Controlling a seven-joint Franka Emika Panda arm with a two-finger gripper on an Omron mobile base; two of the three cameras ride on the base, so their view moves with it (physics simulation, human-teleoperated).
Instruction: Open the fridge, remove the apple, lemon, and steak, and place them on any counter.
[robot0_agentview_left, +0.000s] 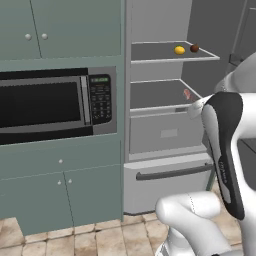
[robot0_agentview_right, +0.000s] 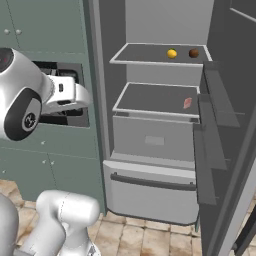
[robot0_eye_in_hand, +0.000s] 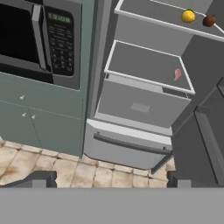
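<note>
In the left base view, the fridge (robot0_agentview_left: 165, 125) is seen standing open, just right of a grey-green cabinet (robot0_agentview_left: 60, 190) in which a microwave (robot0_agentview_left: 55, 102) is housed. On the fridge's upper shelf (robot0_agentview_left: 150, 52) the lemon (robot0_agentview_left: 179, 50) and the apple (robot0_agentview_left: 194, 48) are set side by side, near each other, the apple to the right. The steak (robot0_agentview_left: 187, 93) is laid flat on the lower shelf (robot0_agentview_left: 155, 95), near its right edge. Below that shelf a drawer (robot0_agentview_left: 170, 187) with a dark bar handle is shut.

In the right base view, the same fridge interior is shown with the door (robot0_agentview_right: 225, 140) swung out to the right. The lemon (robot0_agentview_right: 172, 53) and apple (robot0_agentview_right: 194, 52) are found toward the right of the upper shelf, and the steak (robot0_agentview_right: 187, 103) at the right of the lower shelf. A tiled floor (robot0_agentview_right: 145, 235) lies in front of the fridge.

In the hand view, the end effector (robot0_eye_in_hand: 111, 178) is held released, its two fingertips (robot0_eye_in_hand: 41, 178) spread wide with nothing between them, well apart from the fridge. The lemon (robot0_eye_in_hand: 188, 16) and apple (robot0_eye_in_hand: 209, 20) are seen on the top shelf, the steak (robot0_eye_in_hand: 177, 74) on the shelf below.
</note>
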